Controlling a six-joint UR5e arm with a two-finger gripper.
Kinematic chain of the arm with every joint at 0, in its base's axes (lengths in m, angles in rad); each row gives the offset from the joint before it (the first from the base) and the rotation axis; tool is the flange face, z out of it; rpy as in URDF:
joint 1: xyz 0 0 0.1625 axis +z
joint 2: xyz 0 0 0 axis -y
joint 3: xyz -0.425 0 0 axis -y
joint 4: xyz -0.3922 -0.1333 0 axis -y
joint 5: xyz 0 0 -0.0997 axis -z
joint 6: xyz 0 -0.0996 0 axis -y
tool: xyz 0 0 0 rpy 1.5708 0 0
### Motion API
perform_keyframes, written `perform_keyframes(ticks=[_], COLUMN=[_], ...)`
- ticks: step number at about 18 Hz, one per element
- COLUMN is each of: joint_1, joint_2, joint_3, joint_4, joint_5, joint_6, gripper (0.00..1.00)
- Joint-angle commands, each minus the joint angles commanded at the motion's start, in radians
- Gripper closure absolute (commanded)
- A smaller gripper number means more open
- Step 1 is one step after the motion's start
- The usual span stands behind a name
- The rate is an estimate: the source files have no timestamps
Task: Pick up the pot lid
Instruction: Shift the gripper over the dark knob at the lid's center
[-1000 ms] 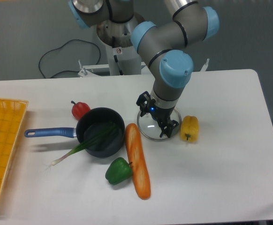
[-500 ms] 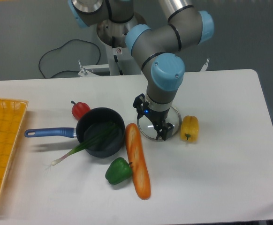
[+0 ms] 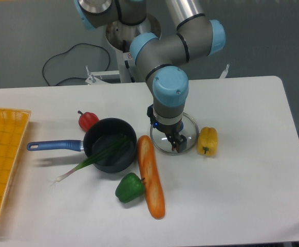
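Item: pot lid [image 3: 190, 133], qty. 1. Loc.: flat on table [image 3: 252, 190], beneath and partly hidden by the arm [image 3: 175, 92]. Position rel. to fingers [image 3: 165, 133]: centre appears slightly to view R of the gap, more of the lid showing on that side; height of fingers above it can't be judged from this angle. Long axis: n/a, lid round; the approach should turn on centring over the knob, not on matching a direction. Finger spread runs diag., upper L to lower R of view. One arm only, already over the lid.

Descr.: clear, prob. glass, w/ thin pale metal-looking rim. Dark blue patch by the gripper, poss. the knob; too occluded to confirm.

Fingers: well spread, nothing seen betw. them as held; contact w/ lid, if any, can't be told.

Adjacent stock: yellow veg. [image 3: 207, 141], just beside rim, view R; orange carrot-like item [image 3: 150, 175], near rim, lower L; black pan [image 3: 110, 163], farther L.

Step (est.): alignment, pre-grasp. Next (est.): small correction twd. lid centre, lower, close on knob. Risk: off-centre closing could skid the lid, smooth & low, into the yellow veg.
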Motion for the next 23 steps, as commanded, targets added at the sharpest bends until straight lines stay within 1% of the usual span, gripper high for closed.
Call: perform_keyframes(ticks=[1,6,9,10,12,15,19,23], joint_1=[0.005,0.006,0.009,0.014,0.02,0.046,0.08,0.101], joint_2=[0.003,0.009,0.011,0.011,0.008,0.009,0.009,0.009], joint_3=[-0.012,-0.017,-0.041,-0.041,-0.048,-0.09,-0.109,-0.115], joint_4=[0.001,0.012,0.017,0.02,0.058,0.118,0.126,0.126], joint_5=[0.0,-0.002,-0.002,0.0,0.0,-0.005,-0.005,-0.003], joint_6=[-0.023,-0.152,-0.293,-0.311,-0.312,-0.302,-0.189,-0.128], gripper=[0.0,0.0,0.0,0.0,0.0,0.0,0.0,0.0])
